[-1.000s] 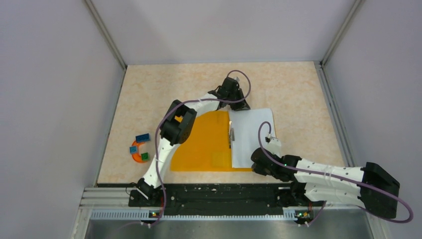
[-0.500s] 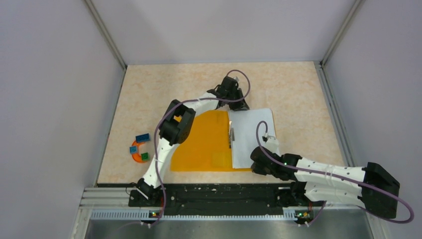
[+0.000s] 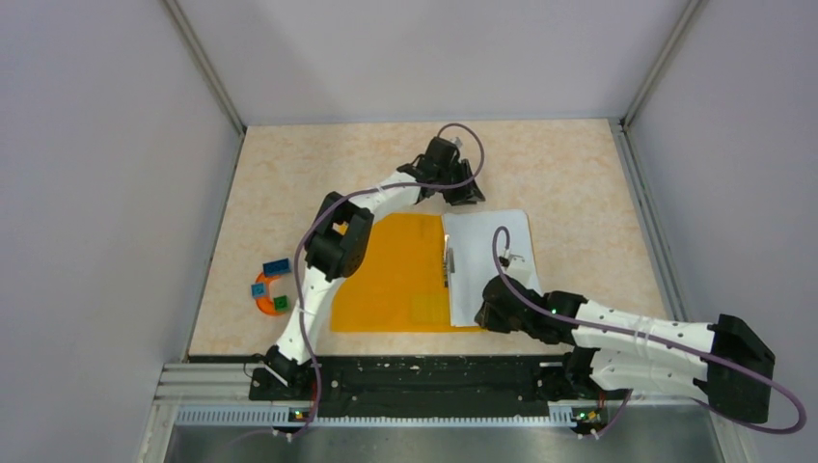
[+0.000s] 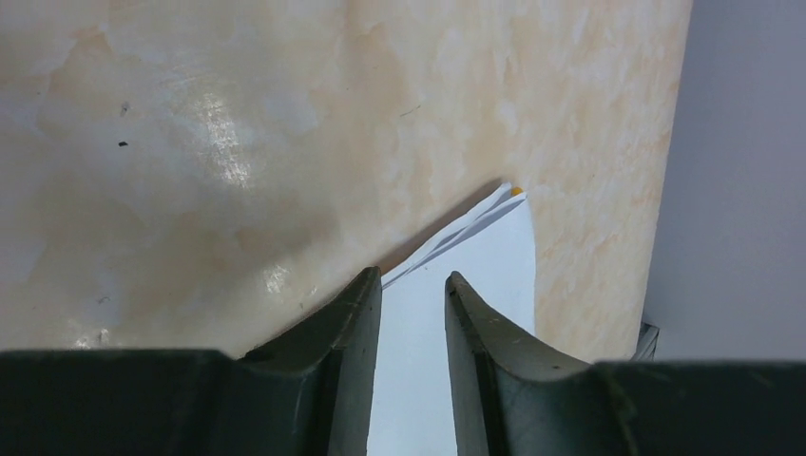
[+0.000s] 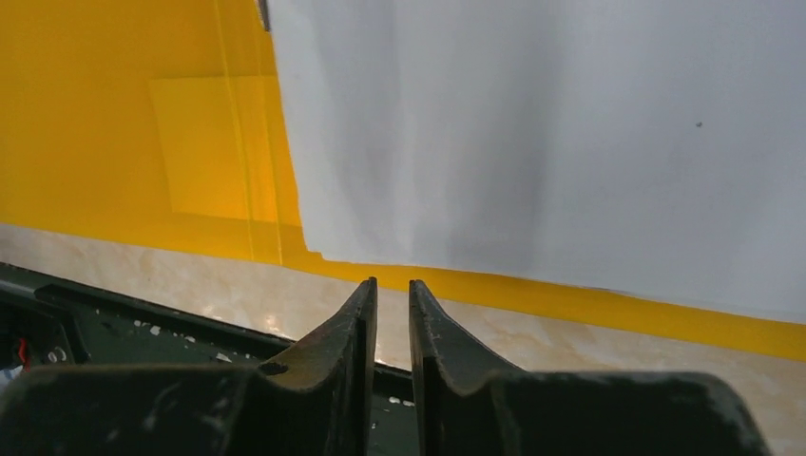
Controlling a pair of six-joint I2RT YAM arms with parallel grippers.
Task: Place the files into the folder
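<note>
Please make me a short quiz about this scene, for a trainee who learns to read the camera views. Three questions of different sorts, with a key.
1. True or false: the white sheets lie on the left half of the open folder.
2. Which gripper is by the folder's near edge? A) left gripper B) right gripper
3. Fill in: in the top view, the toy blocks lie to the ___ of the folder.
Key: 1 false, they lie on the right half; 2 B; 3 left.

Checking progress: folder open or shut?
Open: the folder lies spread flat, its left half bare orange, the files uncovered on its right half, orange edge showing under them.
</note>
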